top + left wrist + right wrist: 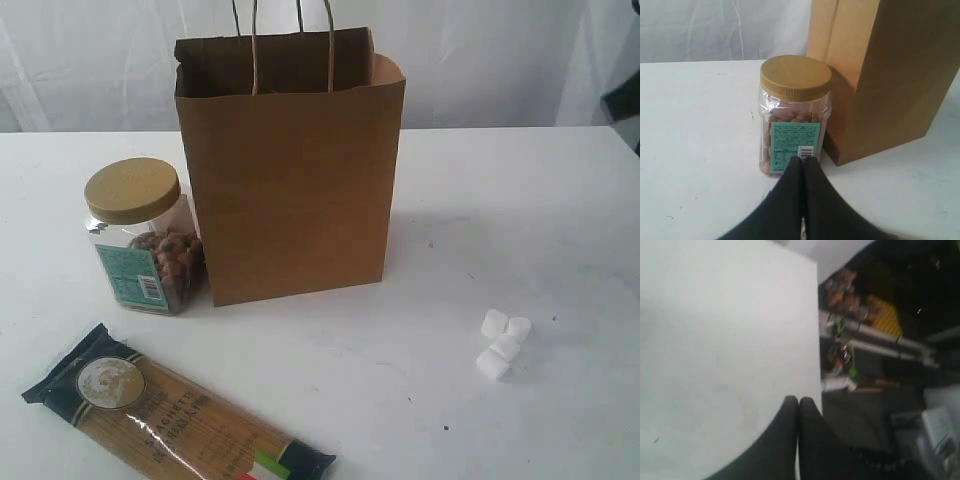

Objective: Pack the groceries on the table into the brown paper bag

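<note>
White counter [500,230] fills every view, with a pale curtain [90,60] behind it in the exterior view; at the bottom centre of the left wrist view the left fingers [790,195] are clenched tip to tip with nothing between them, aimed at the nut jar [792,120], which stands upright well past the tips, clear of them and, as far as I can tell, untouched; at the bottom centre of the right wrist view the right fingers [787,435] are likewise pressed together and empty, over bare counter beside its edge, with blurred shelves [865,315] beyond.

Outward in the exterior view, the jar sits at left centre just beside the brown paper bag [290,190], which stands upright at upper centre, mouth open and handles raised; the spaghetti packet [170,415] lies flat at lower left, well apart from the bag; the marshmallows [503,342] cluster at lower right, also well apart; what is inside the bag cannot be seen.

Judging from this, the step in hand is the right hand's move to the counter's right side, by the marshmallows, with the jar not yet gripped; the next move calls for bringing the right fingers down there, while the jar stays where it is; packing it later means lifting clear of the tall rim, then lowering it in without snagging the handles or toppling the bag.
</note>
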You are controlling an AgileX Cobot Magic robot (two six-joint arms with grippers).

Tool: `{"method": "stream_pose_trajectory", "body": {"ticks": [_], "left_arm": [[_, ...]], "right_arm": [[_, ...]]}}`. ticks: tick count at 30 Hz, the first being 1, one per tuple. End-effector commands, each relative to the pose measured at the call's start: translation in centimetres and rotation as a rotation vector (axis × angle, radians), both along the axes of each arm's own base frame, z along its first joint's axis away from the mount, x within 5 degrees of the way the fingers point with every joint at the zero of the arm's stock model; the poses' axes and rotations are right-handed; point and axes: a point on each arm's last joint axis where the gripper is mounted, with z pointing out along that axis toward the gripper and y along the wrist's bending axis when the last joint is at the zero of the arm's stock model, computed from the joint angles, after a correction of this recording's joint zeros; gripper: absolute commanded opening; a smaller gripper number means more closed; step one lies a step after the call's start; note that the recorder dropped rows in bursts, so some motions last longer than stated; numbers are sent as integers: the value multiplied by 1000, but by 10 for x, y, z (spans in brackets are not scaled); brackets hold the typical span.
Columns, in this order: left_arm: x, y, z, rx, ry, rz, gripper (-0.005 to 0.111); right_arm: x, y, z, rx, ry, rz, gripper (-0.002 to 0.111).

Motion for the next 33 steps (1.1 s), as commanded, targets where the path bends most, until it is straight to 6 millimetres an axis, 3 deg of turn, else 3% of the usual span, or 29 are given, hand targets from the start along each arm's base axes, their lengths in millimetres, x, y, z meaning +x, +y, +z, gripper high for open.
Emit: {"method": "stream_pose_trajectory", "body": {"ticks": [1,7,11,14,21,24,27,28,30,33], "left_arm": [[-1,-1,-1,-14,3,-12,0],[-2,-3,-1,-18,10,-35,0],[-2,-4,-1,-23,14,-44,0],[-3,-6,-2,-37,20,-60,0],[0,0,0,-44,0,10,0],[5,15,11,-175,-47,193,0],[7,41,30,-470,-90,512,0],[7,49,33,-475,-105,595,0],[10,62,31,-310,-106,740,0],[20,62,21,-35,0,725,0]], "right_arm": [[-10,-15,-45,155,278,-76,0],[-27,-7,-86,209,664,11,0],[-24,-10,-106,178,670,-12,0],[-19,-14,-119,262,676,-62,0],[-19,-31,-126,429,698,-142,0],[-20,-38,-126,439,697,-169,0],[-20,-39,-126,440,688,-170,0],[-19,-39,-126,442,684,-169,0],[-19,-39,-126,444,679,-168,0],[-19,-39,-126,444,678,-168,0]]}}
